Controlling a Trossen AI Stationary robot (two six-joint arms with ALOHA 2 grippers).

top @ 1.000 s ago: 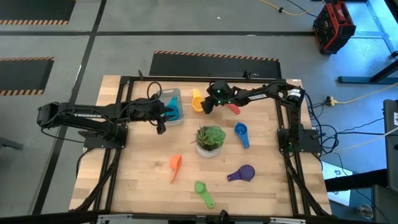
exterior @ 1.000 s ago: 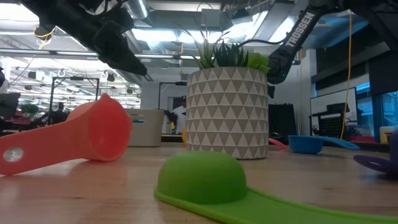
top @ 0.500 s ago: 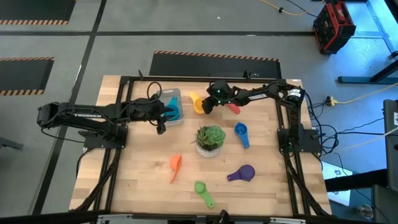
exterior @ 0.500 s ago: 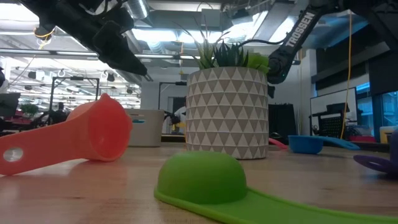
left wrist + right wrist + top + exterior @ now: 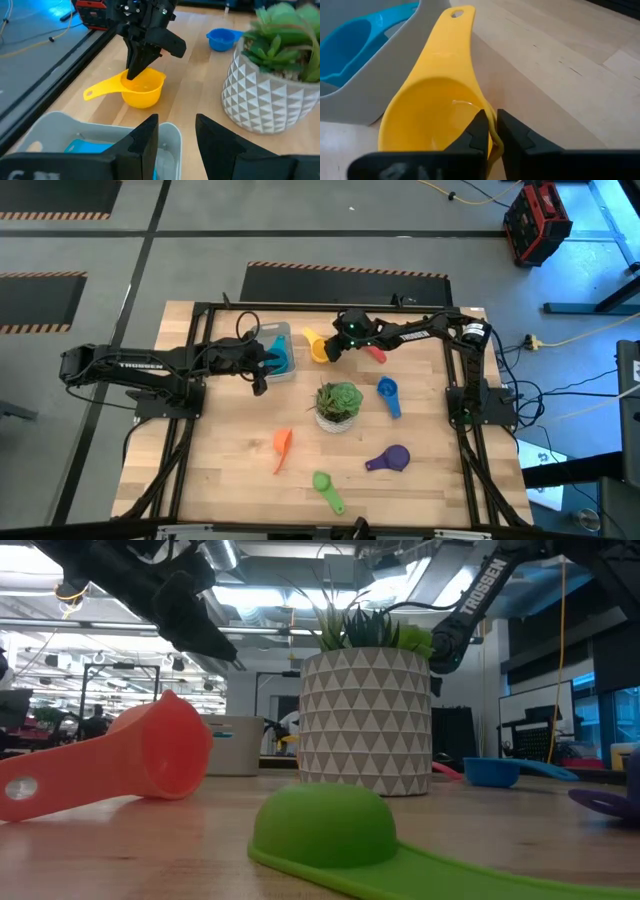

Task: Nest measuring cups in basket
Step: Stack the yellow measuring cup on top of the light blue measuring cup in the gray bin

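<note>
The yellow cup [image 5: 317, 345] is beside the basket [image 5: 281, 338], its handle [image 5: 451, 35] pointing at the basket's wall. My right gripper [image 5: 336, 345] is shut on the cup's rim. The light blue cup [image 5: 87, 148] lies inside the basket. My left gripper [image 5: 175, 145] is open and hangs above the basket without touching it. On the table lie the red cup [image 5: 376, 355], the blue cup [image 5: 388, 395], the purple cup [image 5: 391, 458], the green cup [image 5: 326, 489] and the orange cup [image 5: 282, 447]. My right gripper pinches the yellow cup's bowl rim [image 5: 493, 125] on the side near the handle's base, one finger [image 5: 479, 134] inside the bowl and one [image 5: 514, 136] outside. The fingers come slanting down from the table's right. The cup stays upright, at or just above the table.
A white patterned pot with a green plant [image 5: 338, 405] stands in the middle of the table, close to the near side of the yellow cup. The black frame rail [image 5: 300, 308] runs along the far edge behind the basket.
My right gripper has closed on the yellow cup's rim. The cup has turned so that its handle swings from pointing at the far edge toward the basket.
</note>
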